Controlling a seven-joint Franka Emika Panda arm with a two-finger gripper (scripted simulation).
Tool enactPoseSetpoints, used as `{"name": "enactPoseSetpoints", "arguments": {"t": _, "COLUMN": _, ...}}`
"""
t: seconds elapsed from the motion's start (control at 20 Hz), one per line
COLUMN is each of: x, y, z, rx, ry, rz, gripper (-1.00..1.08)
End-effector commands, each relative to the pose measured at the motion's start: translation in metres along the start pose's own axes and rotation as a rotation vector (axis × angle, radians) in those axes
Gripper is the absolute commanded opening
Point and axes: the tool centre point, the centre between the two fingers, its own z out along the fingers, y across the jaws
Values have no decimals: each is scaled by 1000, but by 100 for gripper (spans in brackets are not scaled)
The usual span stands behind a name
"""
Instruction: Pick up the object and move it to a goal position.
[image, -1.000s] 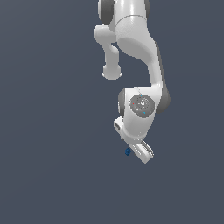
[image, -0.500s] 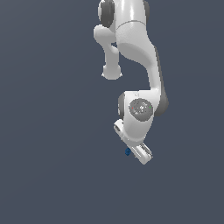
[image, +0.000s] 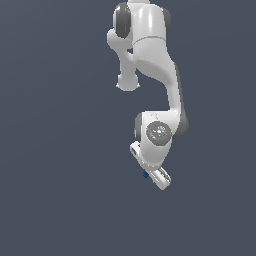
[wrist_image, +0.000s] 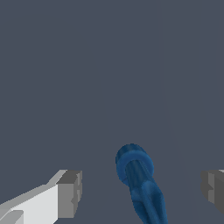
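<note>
White arm (image: 150, 60): reaches down over a plain dark-grey surface (image: 60, 150). Gripper (wrist_image: 141, 190): spread wide, grey fingertips (wrist_image: 70, 192) well apart and clear of the object. Object (wrist_image: 138, 179): dark blue, elongated with a rounded end, lying between the fingertips, untouched.

A simulated scene is shown, not a real room: a flat, uniform slate-grey background (image: 55, 150) fills both views, no walls or furniture can be made out, and the smooth white jointed robot arm (image: 152, 55) is rendered with plain, untextured surfaces.
</note>
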Motion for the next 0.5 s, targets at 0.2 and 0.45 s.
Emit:
{"name": "enactPoseSetpoints", "arguments": {"t": 0.2, "x": 1, "y": -1, "z": -1, "rx": 2, "ry": 1, "rz": 0, "gripper": -100}}
{"name": "enactPoseSetpoints", "arguments": {"t": 0.45, "x": 1, "y": -1, "z": -1, "rx": 2, "ry": 1, "rz": 0, "gripper": -100}}
